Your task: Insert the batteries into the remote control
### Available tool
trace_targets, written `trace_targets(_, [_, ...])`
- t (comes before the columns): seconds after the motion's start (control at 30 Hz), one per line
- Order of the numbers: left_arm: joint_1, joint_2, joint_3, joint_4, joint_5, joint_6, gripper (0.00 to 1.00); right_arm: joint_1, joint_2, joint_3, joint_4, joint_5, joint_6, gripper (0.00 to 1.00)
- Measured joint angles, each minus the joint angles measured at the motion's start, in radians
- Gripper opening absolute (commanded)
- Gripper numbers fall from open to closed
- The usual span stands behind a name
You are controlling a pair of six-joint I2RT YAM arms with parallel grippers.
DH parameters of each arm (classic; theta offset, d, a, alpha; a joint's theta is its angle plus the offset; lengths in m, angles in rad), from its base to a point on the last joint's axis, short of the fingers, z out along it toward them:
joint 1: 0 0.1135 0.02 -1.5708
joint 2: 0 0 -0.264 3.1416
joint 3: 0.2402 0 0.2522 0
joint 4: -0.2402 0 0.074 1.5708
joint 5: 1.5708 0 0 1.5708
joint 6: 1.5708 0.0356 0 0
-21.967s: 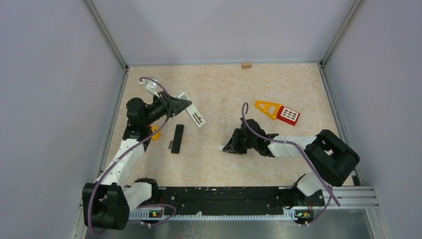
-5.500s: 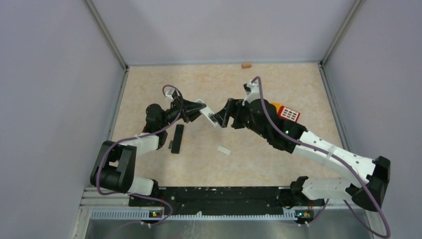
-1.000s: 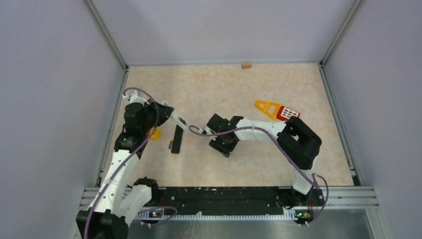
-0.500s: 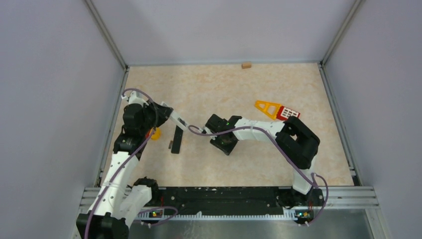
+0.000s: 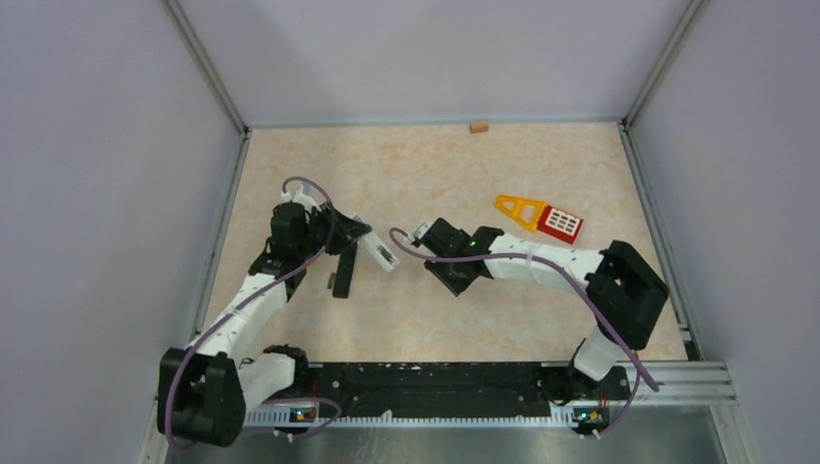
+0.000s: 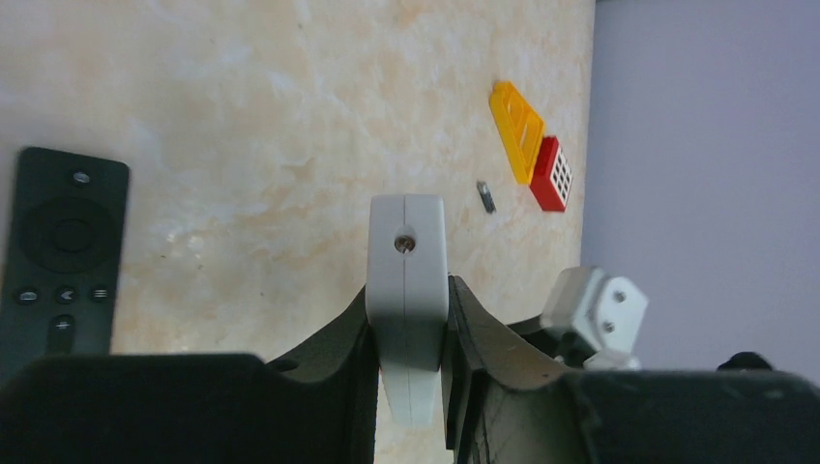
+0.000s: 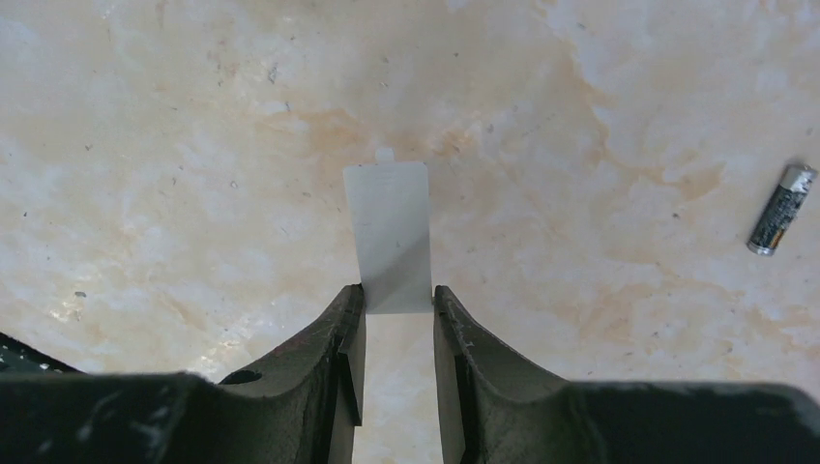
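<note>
My left gripper point(image 5: 354, 238) is shut on the white remote control point(image 5: 380, 250), held edge-on between its fingers point(image 6: 407, 261). A black remote point(image 5: 344, 269) lies on the table just below it, and shows at the left of the left wrist view point(image 6: 58, 253). My right gripper point(image 5: 428, 238) is shut on a small flat white cover piece point(image 7: 389, 235), pinching its near end at the fingertips. One dark battery point(image 7: 781, 221) with pale ends lies on the table to the right of that gripper. The left wrist view shows a battery point(image 6: 486, 196) beside the toy.
A yellow and red toy point(image 5: 538, 217) lies right of centre. A small wooden block point(image 5: 478, 126) sits at the far edge. Grey walls enclose the table on three sides.
My right gripper has closed on the cover piece and moved up and away from the near edge with it. My left arm has lowered the white remote toward the table.
</note>
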Motion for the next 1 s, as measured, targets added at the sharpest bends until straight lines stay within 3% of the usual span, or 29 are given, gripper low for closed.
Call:
trace_targets(0.37, [-0.219,0.333,-0.121,0.396,0.018,-0.111,0.00,-0.080,-0.137,-0.097,0.008,0.004,0.137,0.29])
trace_targets(0.77, [-0.373,0.693,-0.228,0.972,-0.108,-0.356,0.03,-0.092,-0.180,-0.107,0.037,-0.038,0.256,0.29])
trace_targets(1.0, [-0.394,0.771,-0.244,1.087,-0.165,-0.449,0.31,-0.092,-0.200,-0.119,0.043,-0.046,0.280,0.29])
